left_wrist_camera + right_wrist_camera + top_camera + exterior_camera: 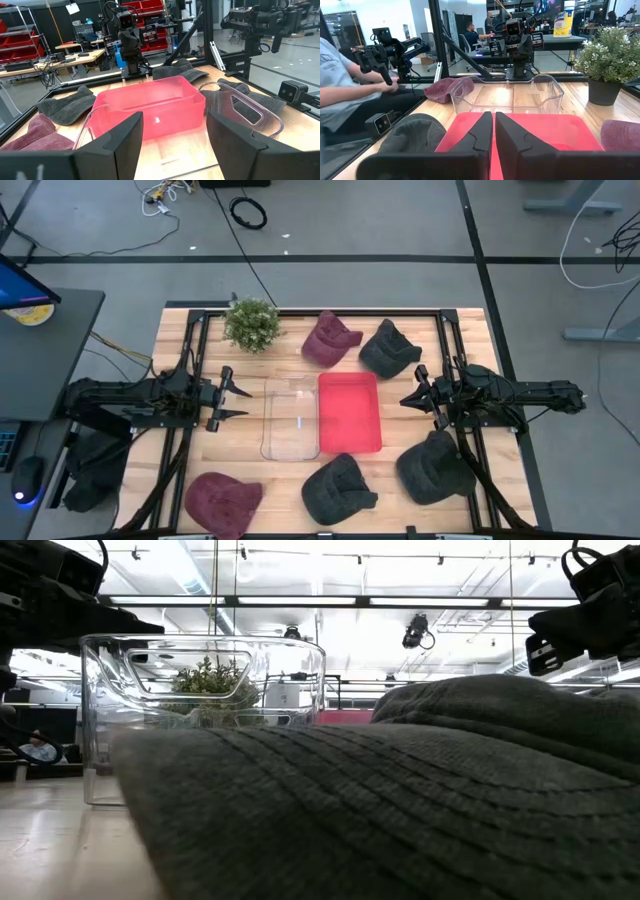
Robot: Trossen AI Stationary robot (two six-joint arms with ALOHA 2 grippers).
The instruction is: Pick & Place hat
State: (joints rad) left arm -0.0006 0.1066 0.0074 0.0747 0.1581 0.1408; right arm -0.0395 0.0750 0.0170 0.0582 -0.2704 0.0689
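Observation:
Several hats lie flat on the table around two bins. Maroon hats sit at the far middle [330,338] and the near left corner [222,502]. Dark grey hats lie at the far right [388,348], near middle [340,488] and near right [435,468]. A red bin [350,412] stands beside a clear bin [290,418] at the centre. My left gripper [243,401] hovers open left of the clear bin, pointing at it [175,132]. My right gripper [405,399] is shut right of the red bin, above its edge [493,135]. Neither gripper touches anything.
A small potted plant [252,323] stands at the far left of the table. Black frame rails run along both table sides. A dark hat [400,800] fills the low view's foreground. A seated person [350,85] is beside the table, seen in the right wrist view.

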